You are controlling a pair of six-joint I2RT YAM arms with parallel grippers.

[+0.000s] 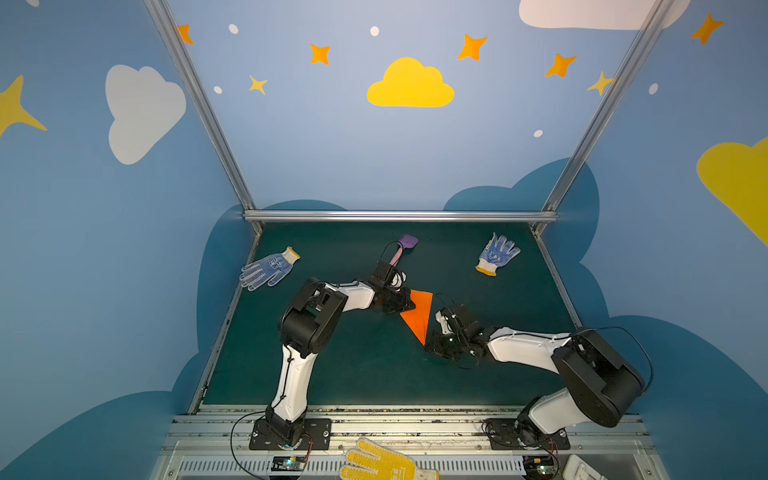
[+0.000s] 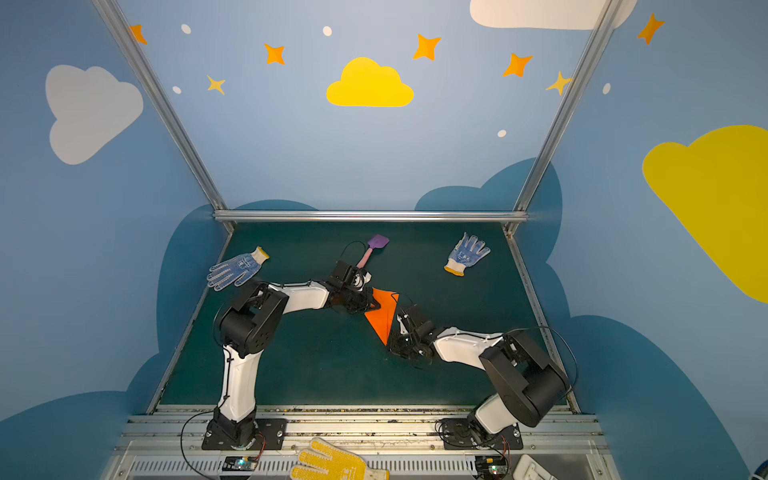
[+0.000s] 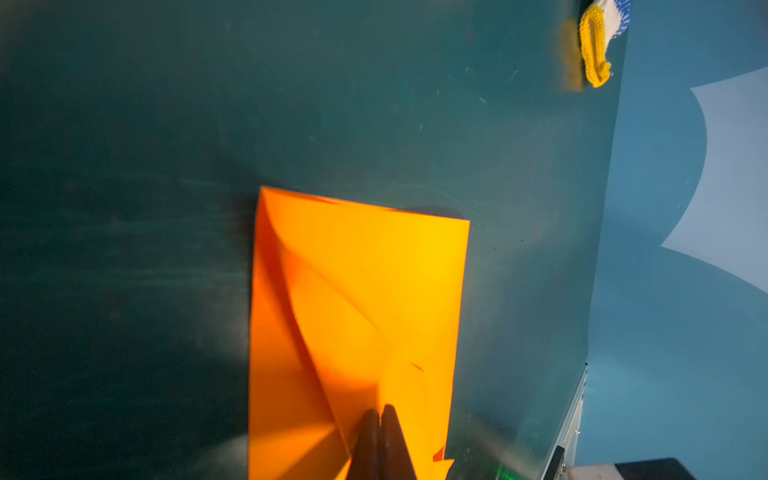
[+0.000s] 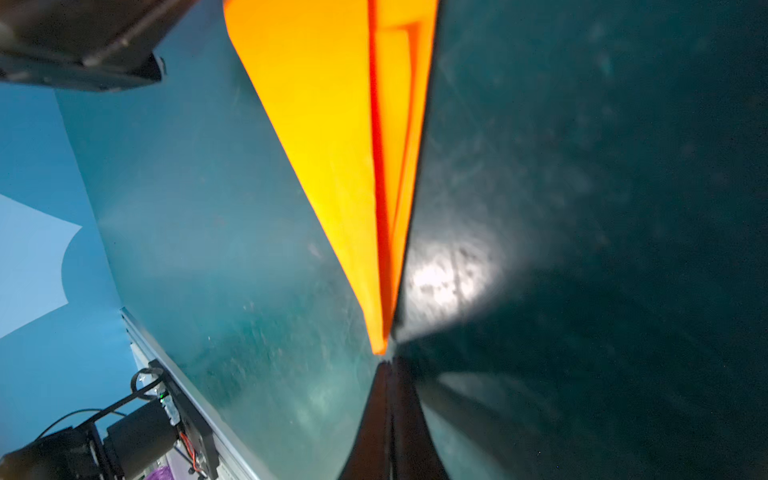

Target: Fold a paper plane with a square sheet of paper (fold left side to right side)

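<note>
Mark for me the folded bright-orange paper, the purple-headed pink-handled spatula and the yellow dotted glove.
folded bright-orange paper (image 1: 419, 318): in a top view, middle of its upper face.
purple-headed pink-handled spatula (image 1: 408, 240): in a top view, on its purple head.
yellow dotted glove (image 1: 384, 463): in a top view, on its palm.

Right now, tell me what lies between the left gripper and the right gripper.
Only the folded orange paper, seen in both top views. The shut left gripper sits over its wide end; the shut right gripper is at its pointed tip.
</note>
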